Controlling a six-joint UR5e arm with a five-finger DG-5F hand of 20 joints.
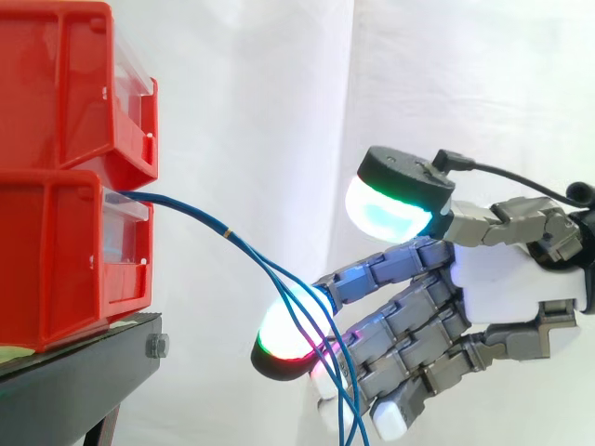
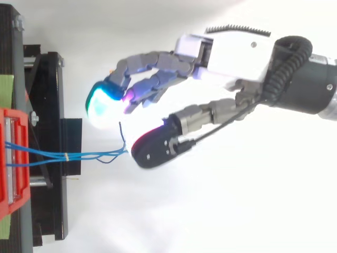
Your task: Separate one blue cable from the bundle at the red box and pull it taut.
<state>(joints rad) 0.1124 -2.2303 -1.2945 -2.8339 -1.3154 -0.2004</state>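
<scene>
A bundle of thin blue cables leaves the lower red bin and slopes down to the right, tied by a small yellow band. Past the band the strands splay apart and hang down across the fingers of my hand. The hand comes in from the right with its fingers stretched toward the cables and the thumb raised well above them, so it is open. From above, the cables run to the gap beside the thumb tip. No single strand is pinched.
A second red bin is stacked on the lower one. Both rest on a black stand at the left. A white curtain hangs behind.
</scene>
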